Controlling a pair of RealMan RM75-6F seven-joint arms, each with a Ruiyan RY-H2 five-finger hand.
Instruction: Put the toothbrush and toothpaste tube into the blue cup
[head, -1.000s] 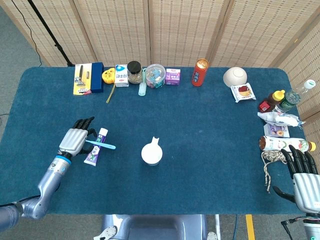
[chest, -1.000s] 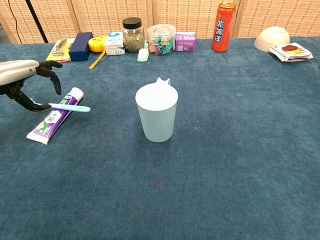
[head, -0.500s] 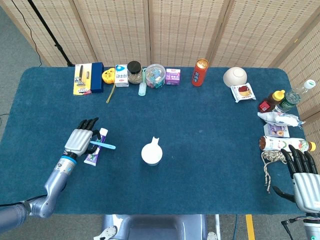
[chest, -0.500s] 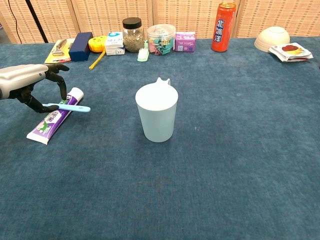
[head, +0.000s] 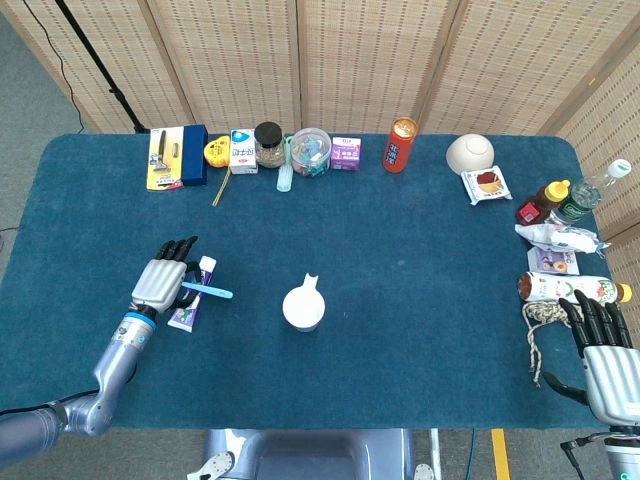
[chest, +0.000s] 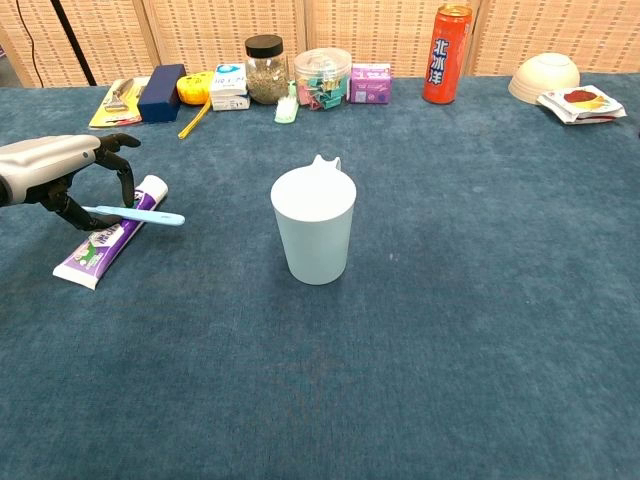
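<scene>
Blue cup (chest: 313, 225) stands alone mid-table, bare cloth on every side. Toothpaste tube (chest: 112, 231) well left of cup, only the toothbrush's handle end between them. Red can (chest: 445, 40) and jar row (chest: 265, 70) far behind cup, clear of the approach.

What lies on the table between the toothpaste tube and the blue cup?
Only the toothbrush's handle end and bare blue cloth: in both the head and chest views, nothing else sits between the toothpaste tube and the blue cup.

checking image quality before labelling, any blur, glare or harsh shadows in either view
Head view: sharp, evenly lit, the pale blue plastic cup casts only a faint shadow. Chest view: also sharp; the light blue toothbrush and purple-and-white toothpaste tube show crisp edges, no glare; the left hand is cut off by the frame edge.
</scene>
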